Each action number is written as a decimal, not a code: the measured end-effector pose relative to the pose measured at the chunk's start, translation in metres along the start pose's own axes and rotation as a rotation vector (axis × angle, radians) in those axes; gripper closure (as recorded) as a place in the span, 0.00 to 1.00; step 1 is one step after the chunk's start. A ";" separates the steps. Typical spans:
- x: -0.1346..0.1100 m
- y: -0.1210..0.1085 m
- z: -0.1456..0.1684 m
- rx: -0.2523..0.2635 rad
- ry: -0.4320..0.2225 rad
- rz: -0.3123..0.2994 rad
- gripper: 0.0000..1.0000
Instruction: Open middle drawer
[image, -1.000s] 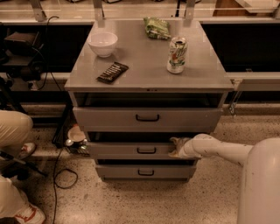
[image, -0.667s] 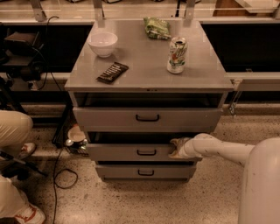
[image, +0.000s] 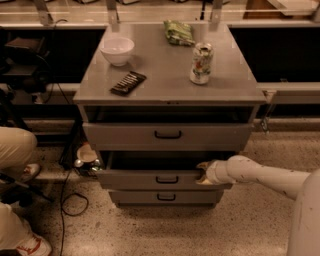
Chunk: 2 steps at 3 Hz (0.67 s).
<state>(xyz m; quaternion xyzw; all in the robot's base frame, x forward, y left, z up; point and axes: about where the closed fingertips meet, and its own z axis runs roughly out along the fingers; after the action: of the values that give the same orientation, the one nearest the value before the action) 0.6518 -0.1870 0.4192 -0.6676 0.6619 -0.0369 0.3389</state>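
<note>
The grey metal middle drawer (image: 140, 179), second of three, stands partly out; the white end effector (image: 204, 173) seemingly touches its front's upper right edge, whether clenched I cannot tell; pull straight out, level, lest it skew.

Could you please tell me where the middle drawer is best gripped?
Probably take the middle drawer by its black loop handle, centred on the front, coming straight from the front: a centred pull should keep it sliding evenly. The gripper sits at the front's upper edge, right of the handle.
</note>
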 end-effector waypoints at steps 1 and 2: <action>0.000 0.000 0.000 0.000 0.000 0.000 1.00; 0.000 0.007 0.001 -0.016 0.005 -0.002 1.00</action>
<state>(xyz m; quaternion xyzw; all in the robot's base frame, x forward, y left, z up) 0.6463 -0.1863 0.4153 -0.6710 0.6623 -0.0336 0.3317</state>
